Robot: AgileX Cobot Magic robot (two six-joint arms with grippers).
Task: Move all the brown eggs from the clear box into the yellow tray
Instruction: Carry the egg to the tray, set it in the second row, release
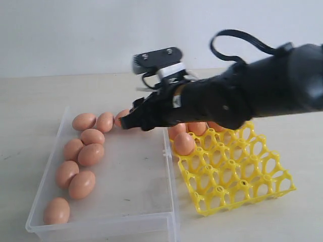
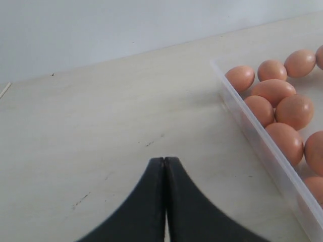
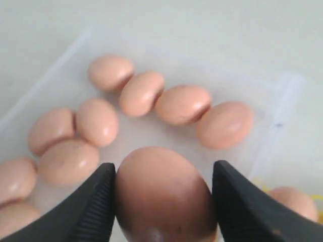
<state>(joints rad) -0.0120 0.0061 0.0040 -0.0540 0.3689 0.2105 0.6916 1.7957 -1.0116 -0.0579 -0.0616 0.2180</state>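
Observation:
My right gripper [image 1: 126, 121] is raised above the clear box [image 1: 169, 151]. In the right wrist view its fingers [image 3: 96, 201] press both sides of a brown egg [image 3: 161, 191], so the right gripper [image 3: 164, 169] is shut on it. Several more brown eggs [image 1: 91, 154] lie along the box's left side. The yellow tray [image 1: 242, 176] sits right of the box, with a few eggs [image 1: 184, 143] in its far-left cups, partly hidden by the arm. My left gripper [image 2: 164, 160] is shut and empty over bare table, left of the box wall [image 2: 262, 146].
The black right arm [image 1: 252, 91] stretches across the tray's far side. The box and the tray stand on a pale wooden table [image 1: 30, 101], and a white wall rises behind it. The near part of the box's right half holds no eggs.

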